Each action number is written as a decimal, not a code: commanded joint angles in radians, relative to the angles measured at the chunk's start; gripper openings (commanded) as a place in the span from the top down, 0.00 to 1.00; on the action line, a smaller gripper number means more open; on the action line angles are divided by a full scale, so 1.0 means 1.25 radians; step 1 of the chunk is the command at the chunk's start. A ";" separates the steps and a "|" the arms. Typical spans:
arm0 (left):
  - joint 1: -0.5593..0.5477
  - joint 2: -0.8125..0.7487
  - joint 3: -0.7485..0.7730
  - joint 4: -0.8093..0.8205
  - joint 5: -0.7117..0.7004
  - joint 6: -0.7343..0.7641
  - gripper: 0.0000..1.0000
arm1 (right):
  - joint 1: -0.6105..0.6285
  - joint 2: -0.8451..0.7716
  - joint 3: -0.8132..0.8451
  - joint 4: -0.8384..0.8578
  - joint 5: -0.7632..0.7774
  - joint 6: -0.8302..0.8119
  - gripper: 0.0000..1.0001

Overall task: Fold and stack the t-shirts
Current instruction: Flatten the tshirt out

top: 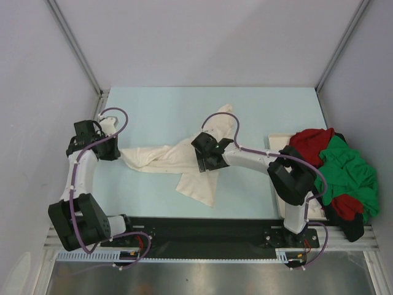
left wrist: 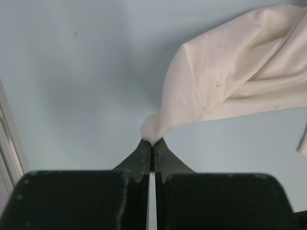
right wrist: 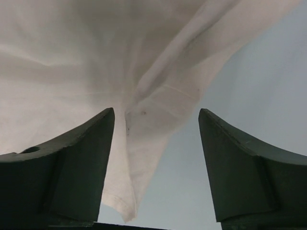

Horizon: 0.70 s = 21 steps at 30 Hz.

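A cream t-shirt lies crumpled and stretched across the middle of the pale blue table. My left gripper is at its left end, shut on a pinched tip of the cream t-shirt; in the left wrist view the left gripper has its jaws pressed together on that tip. Over the shirt's middle my right gripper stands open. In the right wrist view the right gripper has a hanging fold of the cream t-shirt between its spread fingers, ungripped. A red t-shirt and a green t-shirt lie heaped at the right.
The heap rests partly on a white board at the table's right edge, with a dark cloth at its near end. Frame posts rise at the back corners. A black rail carries both arm bases.
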 commanded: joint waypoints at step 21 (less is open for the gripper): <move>0.019 -0.007 -0.056 0.033 0.111 0.045 0.94 | -0.194 -0.410 -0.340 0.007 -0.039 0.091 1.00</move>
